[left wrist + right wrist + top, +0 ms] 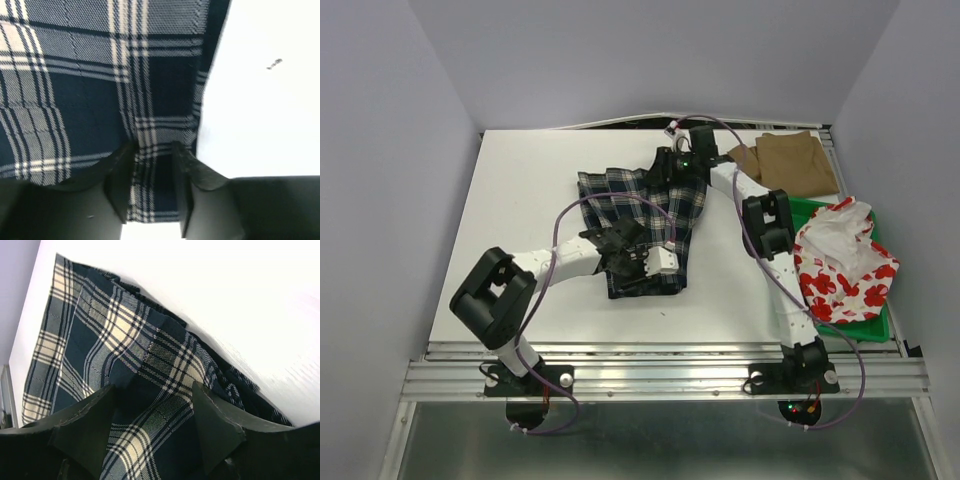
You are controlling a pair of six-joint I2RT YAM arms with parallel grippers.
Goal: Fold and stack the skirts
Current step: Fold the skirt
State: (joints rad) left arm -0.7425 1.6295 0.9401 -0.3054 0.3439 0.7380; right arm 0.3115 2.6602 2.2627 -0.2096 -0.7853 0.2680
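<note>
In tray (866,328) (green): floral skirt (840,262)

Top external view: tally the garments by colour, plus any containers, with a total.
Navy-and-white plaid skirt: 1
Tan skirt: 1
White skirt with red flowers: 1
Green tray: 1
Total: 4

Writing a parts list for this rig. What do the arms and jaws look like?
The left arm and right arm have white links and chunky black joint housings; a purple cable loops along each. A green light glows near the right wrist. The left gripper and right gripper have matte black, blocky jaws.
</note>
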